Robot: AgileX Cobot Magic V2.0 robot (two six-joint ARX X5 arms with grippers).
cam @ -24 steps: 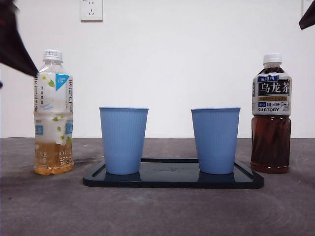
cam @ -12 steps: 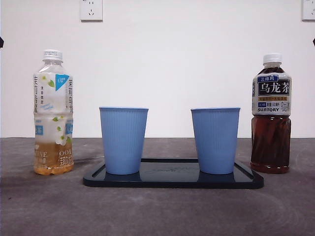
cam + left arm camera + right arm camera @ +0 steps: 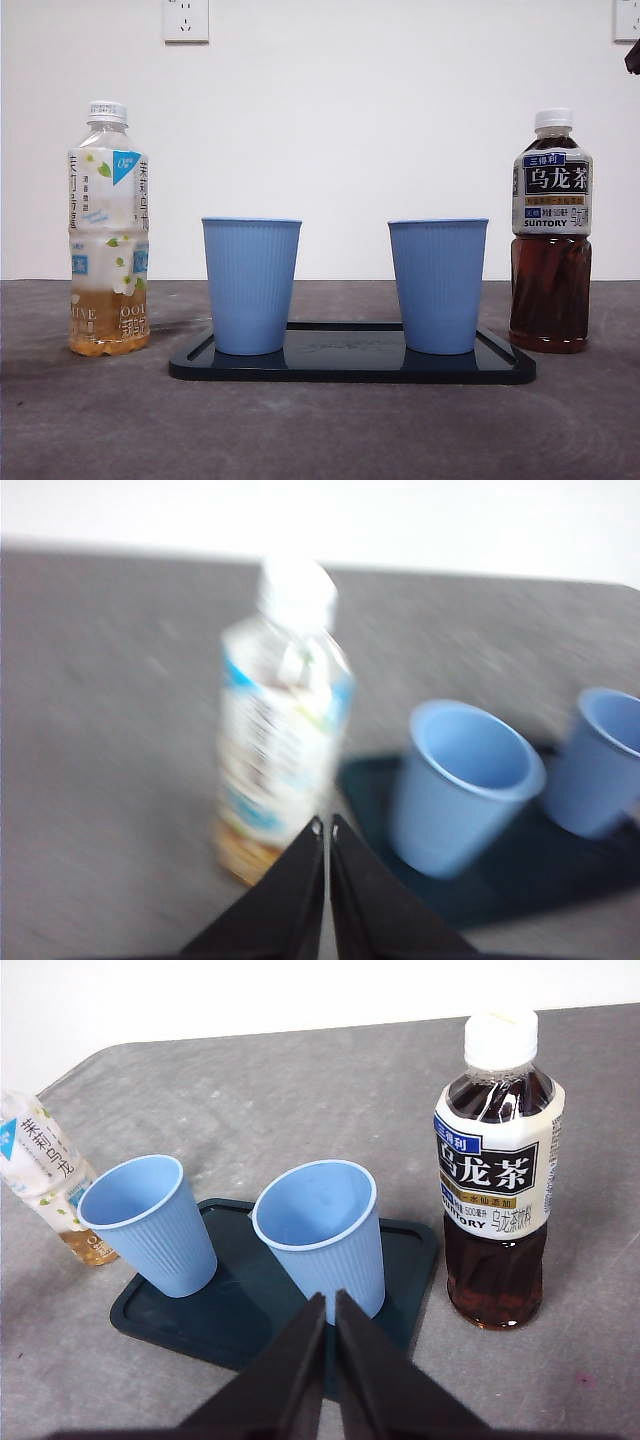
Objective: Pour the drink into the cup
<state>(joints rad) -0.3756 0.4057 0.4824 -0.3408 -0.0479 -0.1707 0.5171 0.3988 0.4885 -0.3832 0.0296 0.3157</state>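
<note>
Blue cups (image 3: 251, 285) (image 3: 438, 285) sit empty on the tray (image 3: 352, 365); pale tea bottle (image 3: 108, 228) and dark oolong bottle (image 3: 551, 230) capped. Left pincer (image 3: 325, 827) and right pincer (image 3: 330, 1300) hover closed, holding nothing.

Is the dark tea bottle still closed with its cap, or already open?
Closed. The dark tea bottle stands upright with its white cap on; neither gripper touches it.

Looks like a lab or test room, staged rather than lived-in: bare white wall (image 3: 400, 120) with two sockets (image 3: 186, 20), plain grey bench (image 3: 320, 430), and bottles and cups lined up symmetrically around a dark tray (image 3: 352, 372).
</note>
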